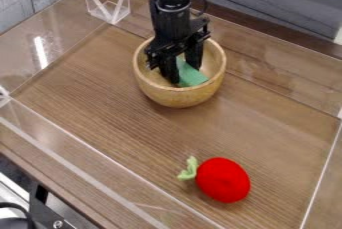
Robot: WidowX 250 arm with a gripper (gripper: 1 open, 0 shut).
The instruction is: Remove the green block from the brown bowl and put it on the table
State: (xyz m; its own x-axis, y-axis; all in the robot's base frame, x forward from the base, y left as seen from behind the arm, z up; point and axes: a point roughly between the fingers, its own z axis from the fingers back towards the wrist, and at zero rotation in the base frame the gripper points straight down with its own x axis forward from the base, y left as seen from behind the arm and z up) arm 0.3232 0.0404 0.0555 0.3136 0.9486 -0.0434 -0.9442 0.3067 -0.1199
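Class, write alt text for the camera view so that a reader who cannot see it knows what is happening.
A black robot gripper reaches straight down into a tan wooden bowl, its fingers closed around a mint green block that is still inside the bowl. The bowl sits on a wood-grain table edged with clear acrylic walls, and a red plush fruit with a green leaf lies nearer the camera.
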